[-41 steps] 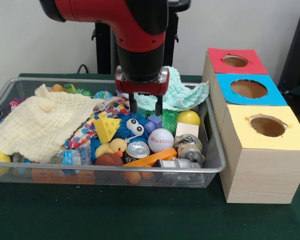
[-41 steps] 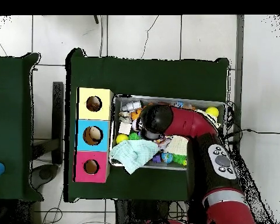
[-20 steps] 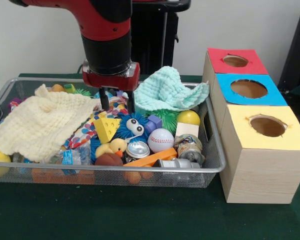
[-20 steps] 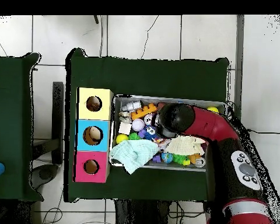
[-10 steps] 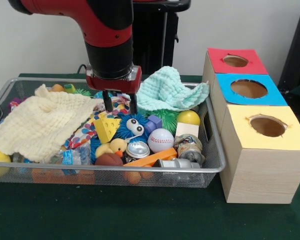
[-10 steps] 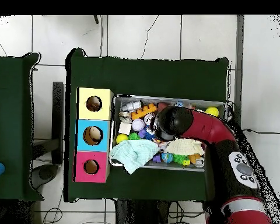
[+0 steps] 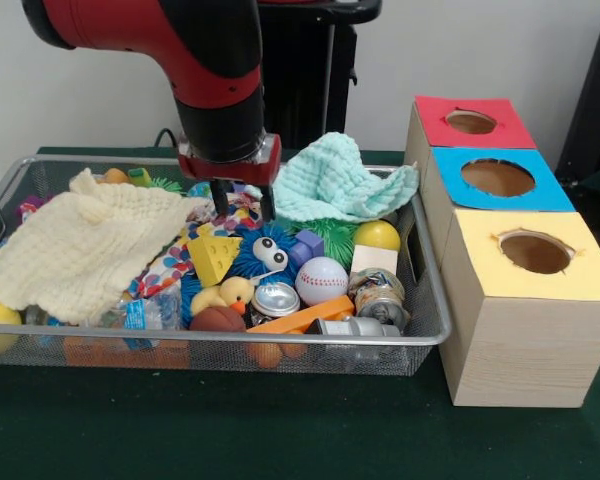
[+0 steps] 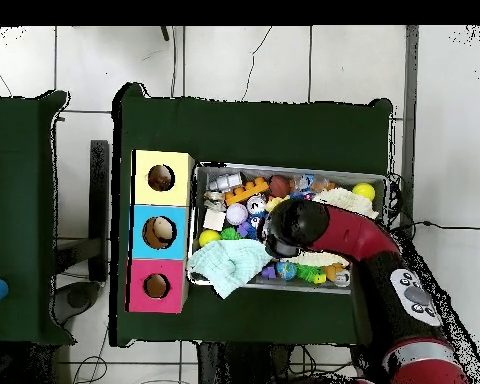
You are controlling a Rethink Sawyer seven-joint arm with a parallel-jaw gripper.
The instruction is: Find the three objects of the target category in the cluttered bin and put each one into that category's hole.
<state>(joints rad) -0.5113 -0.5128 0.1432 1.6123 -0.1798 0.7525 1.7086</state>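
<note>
My gripper (image 7: 243,206) hangs open with nothing between its fingers, just above the polka-dot cloth behind a yellow cheese wedge (image 7: 213,257). A blue fuzzy toy with eyes (image 7: 267,253), a baseball (image 7: 321,280), a yellow ball (image 7: 377,236) and a purple block (image 7: 306,246) lie to its right in the wire bin (image 7: 230,341). Two dented cans (image 7: 380,296) (image 7: 276,299) and a rubber duck (image 7: 230,293) sit near the front rim. In the overhead view the arm (image 8: 284,228) covers the gripper.
A yellow cloth (image 7: 80,250) covers the bin's left half and a mint cloth (image 7: 335,185) drapes over its back right corner. Right of the bin stand three boxes with holes: red (image 7: 471,122), blue (image 7: 498,177), yellow (image 7: 536,251). An orange brick (image 7: 300,316) lies at the front.
The gripper swung left from beside the mint cloth to over the polka-dot cloth behind the cheese wedge, then edged slightly right and toward the bin's back. It stayed open and empty.
</note>
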